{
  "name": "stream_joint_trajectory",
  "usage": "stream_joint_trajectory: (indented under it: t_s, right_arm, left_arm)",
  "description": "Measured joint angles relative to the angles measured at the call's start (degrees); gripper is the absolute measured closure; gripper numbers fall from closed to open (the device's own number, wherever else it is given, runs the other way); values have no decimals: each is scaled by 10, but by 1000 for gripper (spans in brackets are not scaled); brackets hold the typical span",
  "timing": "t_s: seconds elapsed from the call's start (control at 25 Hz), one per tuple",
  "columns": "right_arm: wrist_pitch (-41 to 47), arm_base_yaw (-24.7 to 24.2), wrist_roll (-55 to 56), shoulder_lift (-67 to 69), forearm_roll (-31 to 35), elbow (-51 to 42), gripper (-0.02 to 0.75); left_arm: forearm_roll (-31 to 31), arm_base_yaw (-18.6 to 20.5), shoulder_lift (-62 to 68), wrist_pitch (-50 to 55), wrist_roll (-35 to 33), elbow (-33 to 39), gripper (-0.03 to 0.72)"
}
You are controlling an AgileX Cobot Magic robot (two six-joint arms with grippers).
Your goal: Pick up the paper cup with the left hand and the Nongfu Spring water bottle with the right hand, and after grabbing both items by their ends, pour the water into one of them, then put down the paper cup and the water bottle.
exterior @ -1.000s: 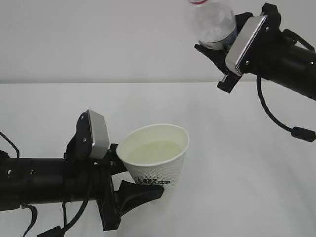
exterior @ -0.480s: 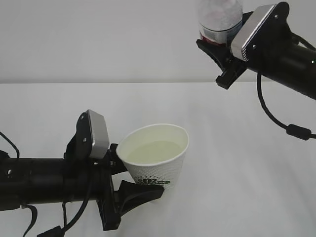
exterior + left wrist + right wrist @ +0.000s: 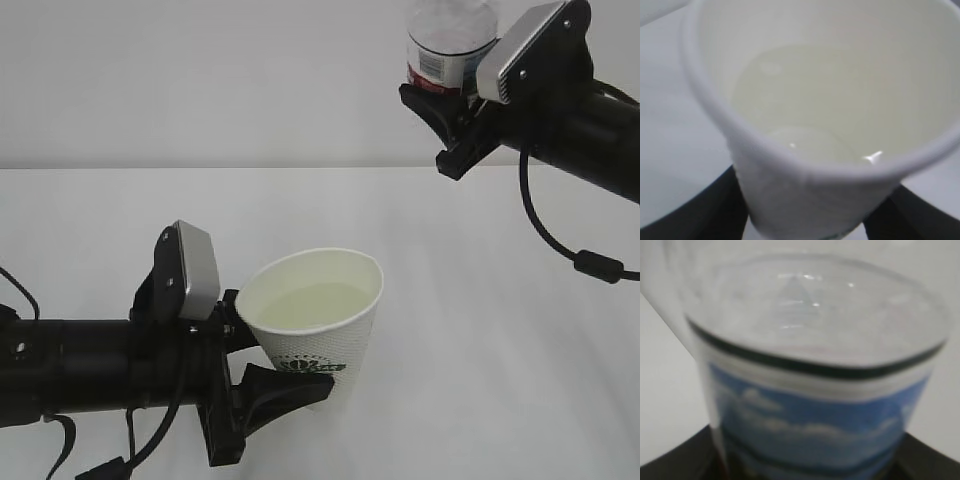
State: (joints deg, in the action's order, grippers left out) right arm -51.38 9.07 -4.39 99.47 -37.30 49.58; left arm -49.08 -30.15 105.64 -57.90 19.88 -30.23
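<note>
Judging the pour done, I grip the paper cup [image 3: 318, 320] between my left hand's [image 3: 262, 362] jaws and the Nongfu Spring water bottle [image 3: 450, 45] between my right hand's [image 3: 448, 105], and next must lower both upright.

Robot test bench, plain white table [image 3: 500, 300], bare white wall [image 3: 200, 80]

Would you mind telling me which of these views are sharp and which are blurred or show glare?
Exterior view: evenly lit and sharp, though the bottle is cut off at the top edge. Left wrist view: the paper cup is soft and out of focus, with small bright glints on the water. Right wrist view: the bottle is blurred, its label smeared, with faint highlights on the clear plastic.
</note>
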Motion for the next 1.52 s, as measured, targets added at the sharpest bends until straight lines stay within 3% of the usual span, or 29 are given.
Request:
stream_joint_trajectory:
  t_s: [0.36,0.96,1.52]
  right_arm:
    - [0,0,66,0,0,0,301]
    - [1,0,74,0,4,0,301]
    - [40,0,39,0,186,0,301]
  left_arm:
    - [0,0,0,-1,0,0,218]
    - [0,0,0,0,0,0,218]
    - [0,0,0,4,0,0,218]
